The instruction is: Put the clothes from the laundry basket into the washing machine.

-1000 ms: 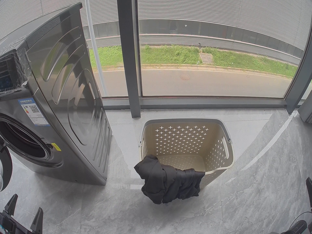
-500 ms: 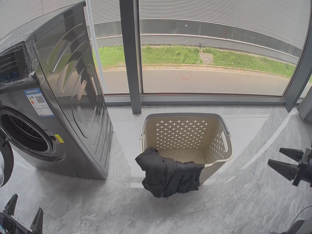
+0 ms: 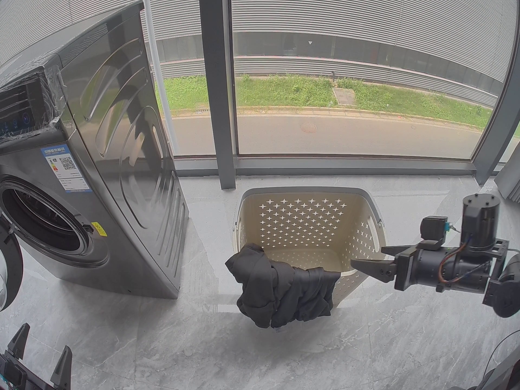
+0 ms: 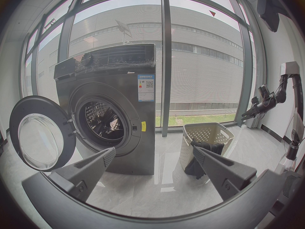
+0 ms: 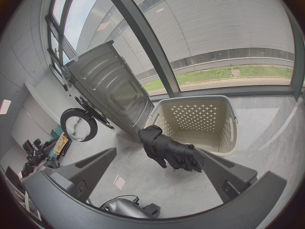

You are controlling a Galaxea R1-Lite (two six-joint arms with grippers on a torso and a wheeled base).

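— Since a second ago, what is being moved?
— Only the right gripper [image 3: 368, 257]: it is being brought in from the right edge toward the laundry basket [image 3: 309, 193].
— How is it being held?
— Its fingers are being kept spread wide, with nothing gripped.
— And the dark garment [image 3: 281, 293]?
— It is being left draped over the basket's near rim, hanging down outside. It is lying to the left of the fingertips and apart from them. The gripper is probably being held above rim height, though this is hard to judge.
— The left gripper [image 3: 45, 339]?
— It is being kept low, spread and empty, well apart from the garment. The washing machine [image 3: 108, 136] is being left with its door [image 4: 39, 134] open.
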